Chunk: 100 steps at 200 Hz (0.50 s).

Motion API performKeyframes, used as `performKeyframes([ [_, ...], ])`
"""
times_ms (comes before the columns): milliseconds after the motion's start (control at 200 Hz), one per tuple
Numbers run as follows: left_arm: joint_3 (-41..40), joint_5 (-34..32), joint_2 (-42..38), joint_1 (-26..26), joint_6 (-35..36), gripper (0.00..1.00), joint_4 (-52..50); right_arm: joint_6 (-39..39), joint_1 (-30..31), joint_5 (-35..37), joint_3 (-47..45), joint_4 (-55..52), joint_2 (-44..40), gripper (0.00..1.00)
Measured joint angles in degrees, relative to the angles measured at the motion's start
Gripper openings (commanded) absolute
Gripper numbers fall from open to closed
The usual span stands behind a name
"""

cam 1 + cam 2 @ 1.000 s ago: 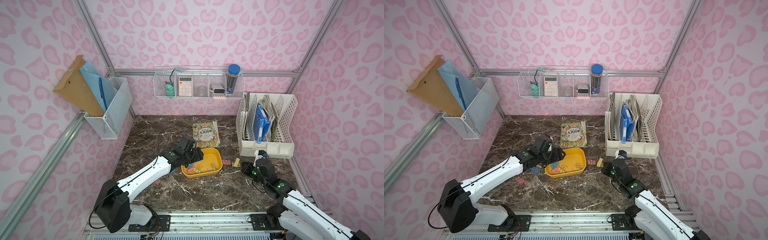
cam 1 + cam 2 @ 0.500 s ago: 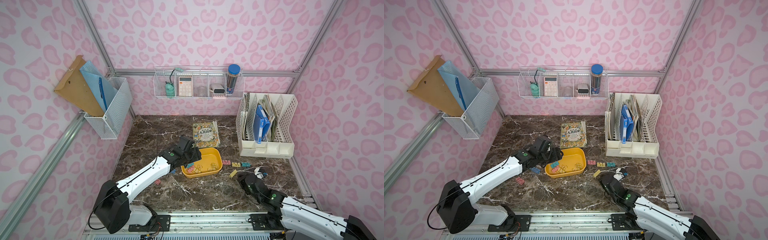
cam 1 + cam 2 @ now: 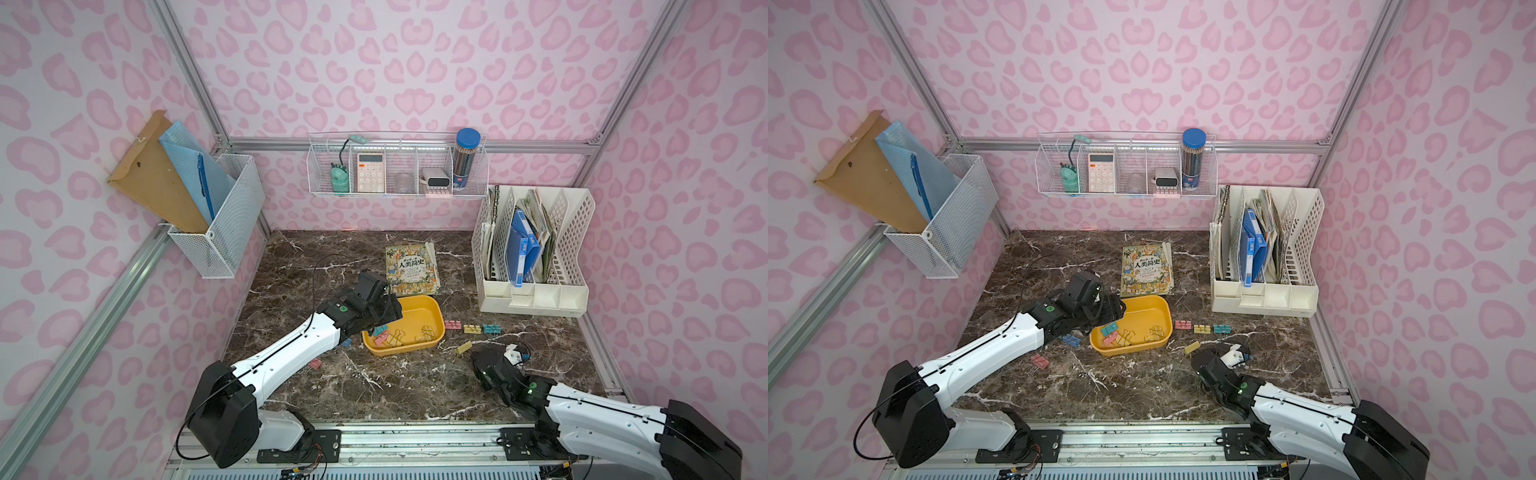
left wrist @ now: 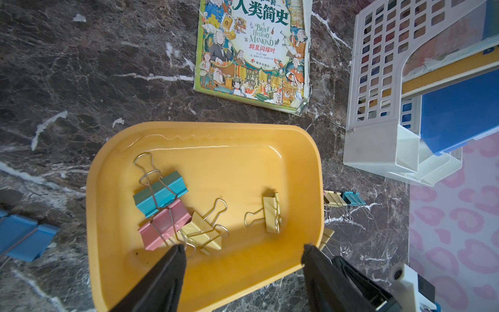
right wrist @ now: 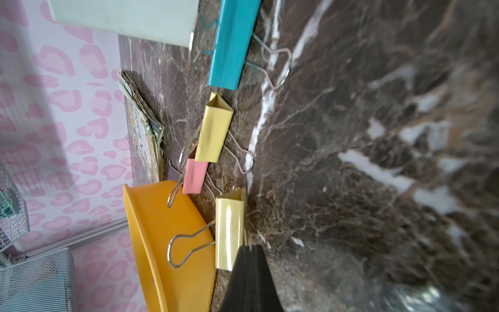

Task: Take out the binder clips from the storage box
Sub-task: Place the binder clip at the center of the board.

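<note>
In storage box (image 4: 229, 167): four binder clips (image 4: 160, 193) left.
On counter (image 3: 374, 386): five out, perhaps more hidden.
Left tool (image 4: 243, 247): wide open, empty.
Right tool (image 5: 247, 248): closed on a yellow binder clip.

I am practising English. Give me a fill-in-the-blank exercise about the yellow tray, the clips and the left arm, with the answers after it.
1. The storage box holds ____ binder clips.
2. The left end effector hovers above the box with its jaws ____.
3. On the table beside the box, three clips lie in a row: a pink clip, a yellow clip and a ____ one.

Answers: four; open; teal.
</note>
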Motion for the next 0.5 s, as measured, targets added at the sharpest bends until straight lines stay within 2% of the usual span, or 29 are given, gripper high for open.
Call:
performKeyframes([
  [60, 0.0, -0.17, 0.0, 0.0, 0.0, 0.73, 0.0, 0.15, 0.44, 0.15, 0.37, 0.35, 1.33, 0.11],
  [235, 0.09, -0.39, 0.04, 0.0, -0.02, 0.73, -0.2, 0.28, 1.33, -0.11, 1.03, 0.63, 3.19, 0.24],
  [500, 0.33, -0.42, 0.63, 0.0, 0.0, 0.74, -0.42, -5.25, 1.33, -2.62, 1.9, 2.95, 2.01, 0.28],
])
